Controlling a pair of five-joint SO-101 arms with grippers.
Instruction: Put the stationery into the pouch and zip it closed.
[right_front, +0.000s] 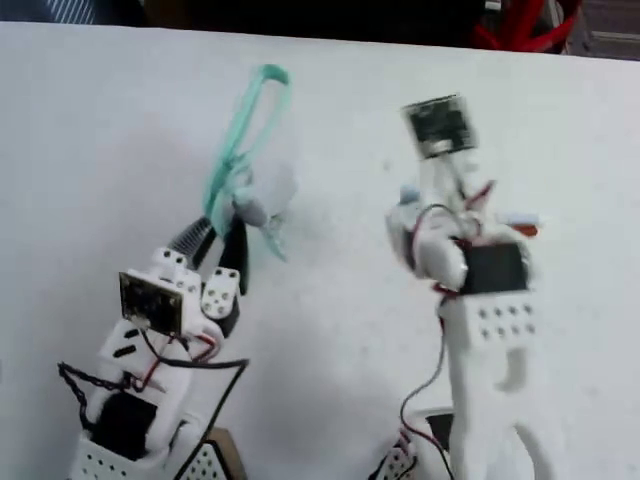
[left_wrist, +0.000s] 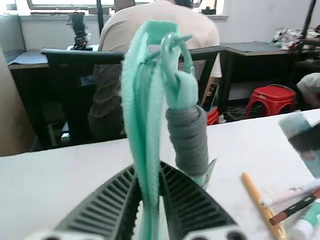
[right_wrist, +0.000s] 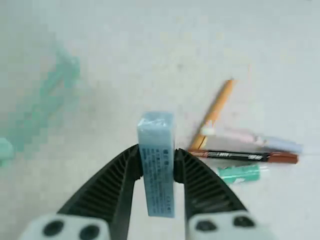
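Observation:
The pouch (right_front: 243, 140) is clear with a teal zipper band and stands on edge on the white table. My left gripper (left_wrist: 149, 172) is shut on the teal band (left_wrist: 142, 100), beside a grey-wrapped zipper pull (left_wrist: 186, 135). My right gripper (right_wrist: 156, 151) is shut on a pale blue eraser (right_wrist: 157, 165), held above the table to the right of the pouch. Beyond it lie a yellow pencil (right_wrist: 215, 112), a brown pen (right_wrist: 245, 156), a pale pen (right_wrist: 265, 141) and a short green-and-white piece (right_wrist: 240, 173). In the high view the right arm (right_front: 470, 270) covers most of these.
The table (right_front: 100, 150) is white and bare to the left and behind the pouch. Its far edge (right_front: 300, 35) runs along the back, with chairs, desks and a seated person in the room beyond. Cables trail by the arm bases near the front edge.

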